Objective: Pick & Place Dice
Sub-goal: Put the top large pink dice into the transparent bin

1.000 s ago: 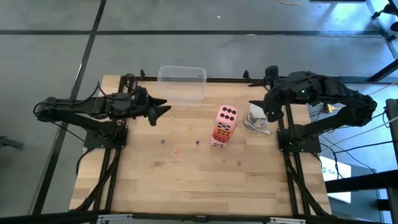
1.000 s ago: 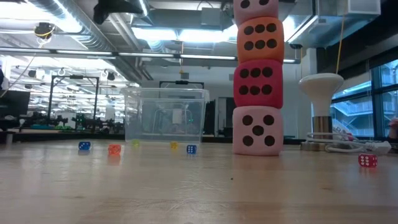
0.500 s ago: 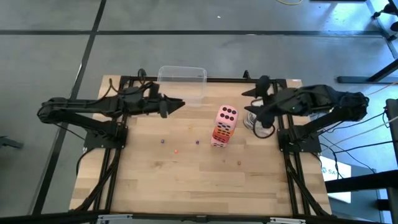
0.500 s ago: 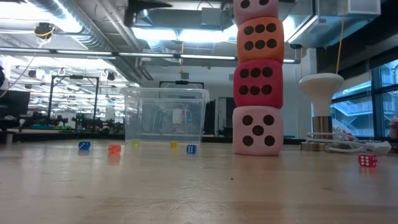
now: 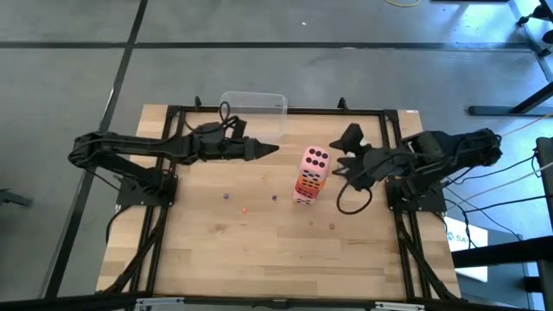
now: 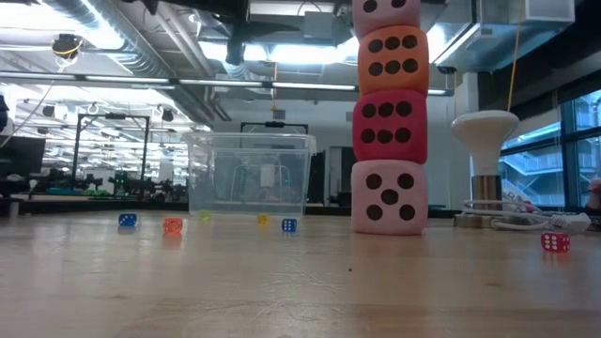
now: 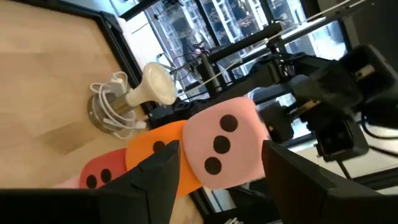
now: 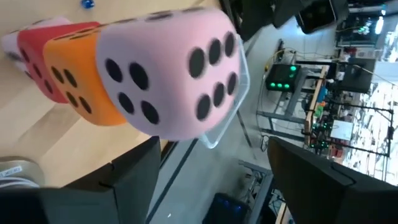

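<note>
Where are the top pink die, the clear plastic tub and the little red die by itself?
top pink die (image 5: 315,159), high view, its upper face.
clear plastic tub (image 6: 249,176), low view, front wall.
little red die (image 6: 554,242), low view, its front face.

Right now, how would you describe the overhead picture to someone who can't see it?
A stack of soft dice, pink one on top, stands on a wooden table. The left gripper and the right gripper hover open on either side of it. A clear plastic tub sits behind.
</note>
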